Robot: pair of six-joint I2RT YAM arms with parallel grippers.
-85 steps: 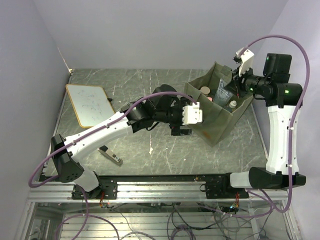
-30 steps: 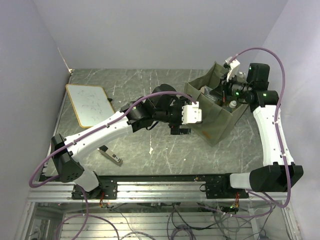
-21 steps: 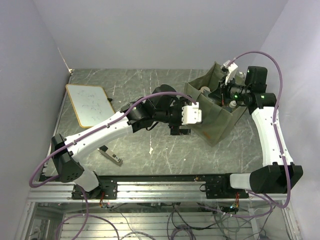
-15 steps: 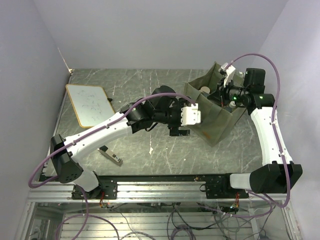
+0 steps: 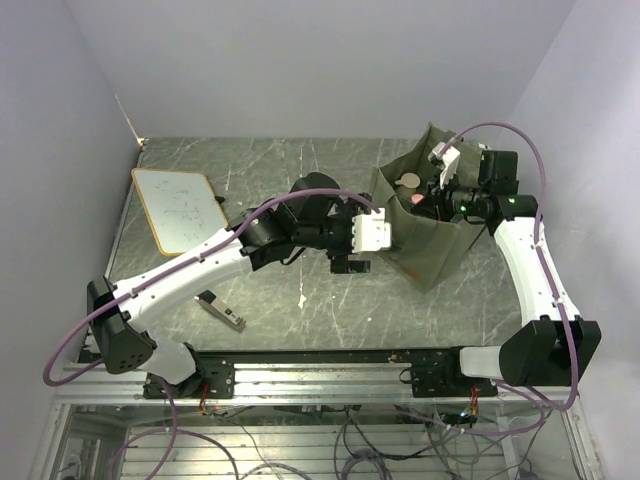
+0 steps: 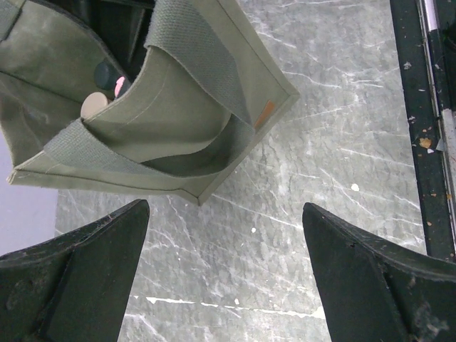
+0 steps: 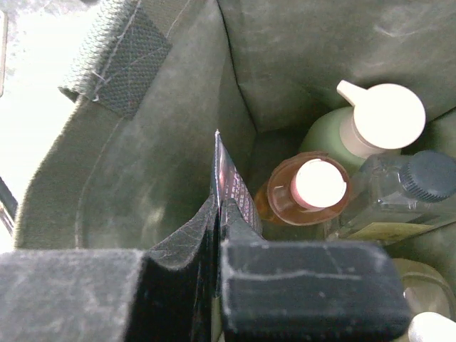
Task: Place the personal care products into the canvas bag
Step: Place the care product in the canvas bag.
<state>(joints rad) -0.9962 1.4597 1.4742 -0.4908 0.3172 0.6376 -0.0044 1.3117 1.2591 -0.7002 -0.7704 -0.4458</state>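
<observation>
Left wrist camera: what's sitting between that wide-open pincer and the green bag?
Nothing. In the left wrist view, only bare grey table lies between the left pincer and the canvas bag.

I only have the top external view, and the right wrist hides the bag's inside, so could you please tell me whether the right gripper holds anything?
Observer: The right gripper is shut and pinches a thin dark strip, seen edge-on. I cannot tell what it is.
Operator: Thank you. What lies below it?
Observer: Three bottles stand upright inside the canvas bag: a pale green bottle with a white pump, an amber bottle with a pale cap, and a clear bottle with a dark cap.
Operator: And is the left gripper holding the bag?
Observer: No. The left gripper is open with only tabletop between its fingers. The bag's corner with the orange mark lies ahead of it.
</observation>
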